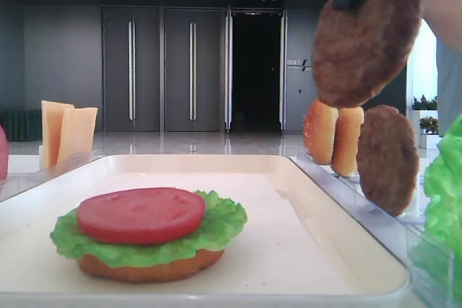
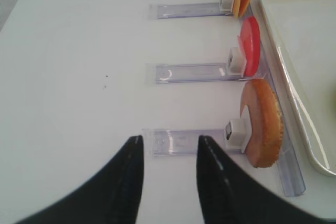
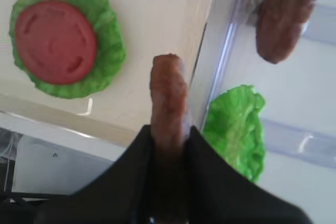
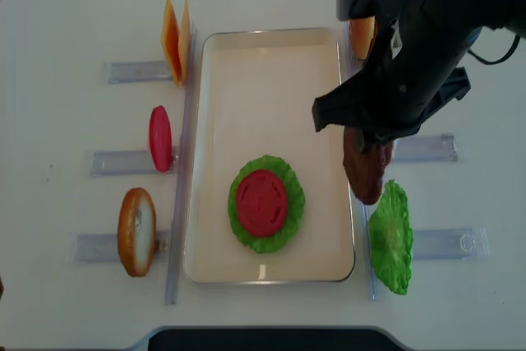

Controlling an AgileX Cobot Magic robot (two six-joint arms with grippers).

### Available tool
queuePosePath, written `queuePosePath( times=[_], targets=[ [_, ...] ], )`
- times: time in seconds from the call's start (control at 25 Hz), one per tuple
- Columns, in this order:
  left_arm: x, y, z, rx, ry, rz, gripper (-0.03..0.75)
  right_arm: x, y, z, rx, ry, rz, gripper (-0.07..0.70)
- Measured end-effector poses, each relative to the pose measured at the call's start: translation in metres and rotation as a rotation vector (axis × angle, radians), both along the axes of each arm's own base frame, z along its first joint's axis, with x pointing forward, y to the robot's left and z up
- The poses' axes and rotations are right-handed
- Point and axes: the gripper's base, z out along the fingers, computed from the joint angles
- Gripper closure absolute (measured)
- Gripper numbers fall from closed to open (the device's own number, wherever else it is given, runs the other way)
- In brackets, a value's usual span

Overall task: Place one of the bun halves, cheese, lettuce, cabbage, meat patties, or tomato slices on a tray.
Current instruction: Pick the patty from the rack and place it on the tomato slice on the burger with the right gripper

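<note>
White table (image 4: 66,6), dark doors (image 1: 162,70) behind; right gripper (image 3: 169,129) clamps a patty (image 3: 168,98), left gripper (image 2: 168,148) gapes empty.

Two meat patties (image 1: 367,34) (image 1: 388,158), two tomato slices (image 4: 262,201) (image 4: 159,138), two lettuce leaves (image 4: 391,237) (image 4: 289,203)

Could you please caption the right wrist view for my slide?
Right gripper holds a meat patty edge-on above the tray rim.

No legible text, labels, brands or numbers on any item in any view. A small sign (image 1: 298,64) on the far wall beside the dark doorway shows pale marks, too small and blurred to read.
</note>
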Motion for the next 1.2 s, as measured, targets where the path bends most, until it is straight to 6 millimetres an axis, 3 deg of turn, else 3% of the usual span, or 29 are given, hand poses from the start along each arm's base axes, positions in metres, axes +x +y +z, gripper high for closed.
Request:
queuePosePath(
  times=[0.36, 0.64, 0.92, 1.2],
  targets=[
    [0.0, 0.0, 0.0, 0.0, 0.0, 0.0, 0.451, -0.047, 0.044, 0.001, 0.028, -0.009, 0.154, 0.497],
    [0.0, 0.0, 0.0, 0.0, 0.0, 0.0, 0.451, -0.048, 0.051, -0.005, 0.097, -0.042, 0.188, 0.497],
    [0.0, 0.0, 0.0, 0.001, 0.0, 0.0, 0.451, -0.056, 0.074, -0.007, 0.392, -0.037, 0.323, 0.497],
    [0.0, 0.0, 0.0, 0.002, 0.0, 0.001, 0.451, -0.033, 0.083, -0.027, 0.488, -0.008, 0.322, 0.498]
  ],
)
